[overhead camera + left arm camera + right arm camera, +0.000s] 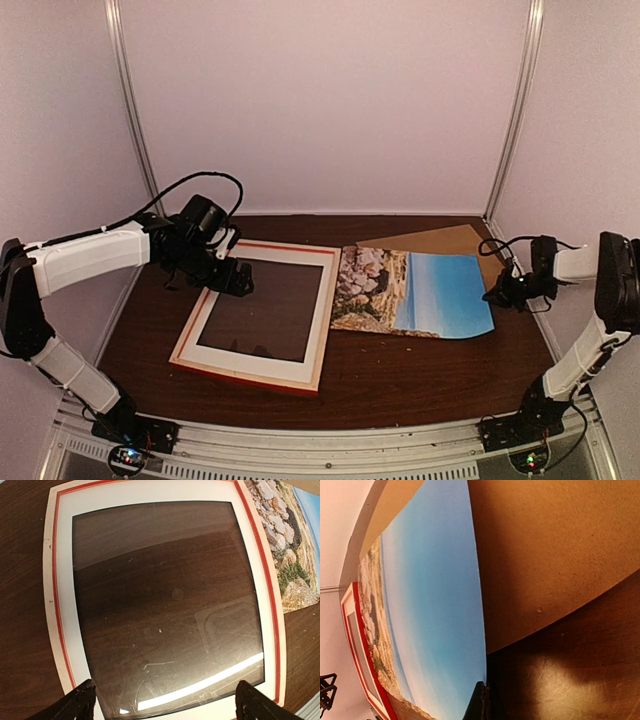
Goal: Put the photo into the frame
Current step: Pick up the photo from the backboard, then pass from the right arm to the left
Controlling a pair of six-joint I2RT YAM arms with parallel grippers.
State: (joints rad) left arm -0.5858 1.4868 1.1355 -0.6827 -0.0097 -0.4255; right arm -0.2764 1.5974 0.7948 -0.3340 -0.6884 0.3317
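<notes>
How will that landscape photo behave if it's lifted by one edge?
Probably floppy: the photo bows along its near edge. Likely light, being a thin sheet, so it may sag or crease when lifted.

Smooth paper photo (440,295), wooden frame (50,580), matt brown board (440,240), wood-grain table (420,380)

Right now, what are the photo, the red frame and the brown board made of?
The photo looks like thin, smooth paper: it lies slightly curved. The frame seems to be wood, pale and bare at the rim with a shiny red strip. The board looks like matte brown cardboard or fiberboard, faintly grainy; I cannot tell which.
</notes>
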